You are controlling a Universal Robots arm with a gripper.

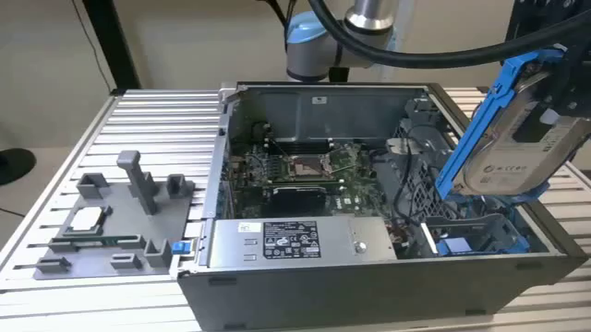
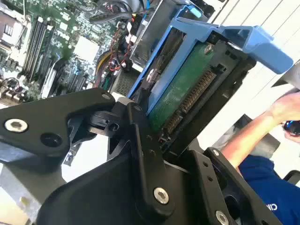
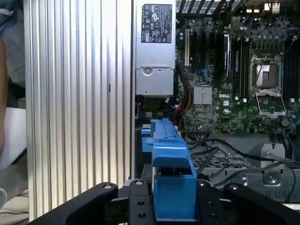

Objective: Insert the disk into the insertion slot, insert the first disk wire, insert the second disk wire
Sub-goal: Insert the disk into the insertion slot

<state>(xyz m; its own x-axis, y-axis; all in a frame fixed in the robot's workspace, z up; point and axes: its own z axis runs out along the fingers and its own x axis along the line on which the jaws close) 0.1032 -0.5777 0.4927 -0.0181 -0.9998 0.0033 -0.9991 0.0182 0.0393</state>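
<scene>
The flat rectangular silver-grey disk point(image 1: 522, 155) bears a white printed label inside a bright blue plastic carrier point(image 1: 478, 128). The angular black metal gripper point(image 3: 174, 201) contrasts with it. The grey perforated-metal insertion slot point(image 1: 485, 232) has blue rails. The flat motherboard point(image 1: 347, 162) is green; the ribbed aluminium table point(image 1: 157, 117) is silver-striped.

Dull silver metal disk point(image 1: 517, 160), smooth blue plastic carrier point(image 1: 475, 131), ribbed metal table point(image 1: 157, 117).
</scene>
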